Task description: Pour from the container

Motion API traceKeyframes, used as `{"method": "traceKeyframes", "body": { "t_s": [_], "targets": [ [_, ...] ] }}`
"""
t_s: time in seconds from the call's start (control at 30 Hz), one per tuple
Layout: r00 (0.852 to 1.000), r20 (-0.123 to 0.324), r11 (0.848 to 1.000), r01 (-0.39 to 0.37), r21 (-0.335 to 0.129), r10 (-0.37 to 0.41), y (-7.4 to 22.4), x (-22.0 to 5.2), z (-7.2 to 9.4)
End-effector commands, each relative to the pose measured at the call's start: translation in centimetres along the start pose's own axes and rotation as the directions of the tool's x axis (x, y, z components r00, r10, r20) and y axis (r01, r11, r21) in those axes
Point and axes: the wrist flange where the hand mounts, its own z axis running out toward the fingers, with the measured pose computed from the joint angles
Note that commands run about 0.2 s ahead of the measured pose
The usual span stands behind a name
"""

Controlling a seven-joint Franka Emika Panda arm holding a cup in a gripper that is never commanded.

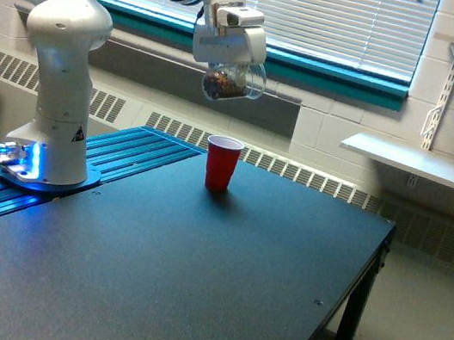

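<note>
The room had a painted block wall with a long window [322, 16] covered by white horizontal blinds, and under it ran a teal sill and a low radiator grille [288, 170] with many thin slots. In front stood a table [190, 286] with a dark, matte and slightly grainy top; on the exterior view's left a ribbed blue panel [114, 169] lay on it, with long straight grooves. On this panel stood the arm's base [50, 132], a smooth white rounded column of glossy plastic, with a blue light glowing at its foot. Further to the right, high above the table, the gripper [226, 63] hung from the white wrist, a boxy pale block, and its jaws were closed around the container [233, 82]. The container was a small clear plastic cup, thin-walled and see-through. It was in the air and tilted strongly, with its long axis close to horizontal. It was not possible to tell for sure which end was the mouth. Dark brown material was seen inside it, gathered at the end on the exterior view's left. Below and a little to the right of it, well apart, a red cup [222, 163] stood upright on the table, opaque and smooth, with a white inside rim. Nothing stood between the two cups. On the far right a white shelf [420, 163] was fixed to the wall on metal rails.
</note>
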Motion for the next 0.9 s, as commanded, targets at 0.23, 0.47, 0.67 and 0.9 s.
{"method": "traceKeyframes", "body": {
  "t_s": [0.23,0.47,0.67,0.9],
  "targets": [
    [0.995,0.045,0.996,0.089,-0.001,-0.089,-1.0,-0.7,0.8],
    [0.992,0.066,0.994,0.109,-0.003,-0.108,-1.3,-1.2,1.1],
    [0.989,0.085,0.993,0.120,-0.003,-0.119,-1.6,-1.7,1.5],
    [0.985,0.110,0.991,0.136,-0.004,-0.134,-2.0,-2.4,2.1]
  ]
}}
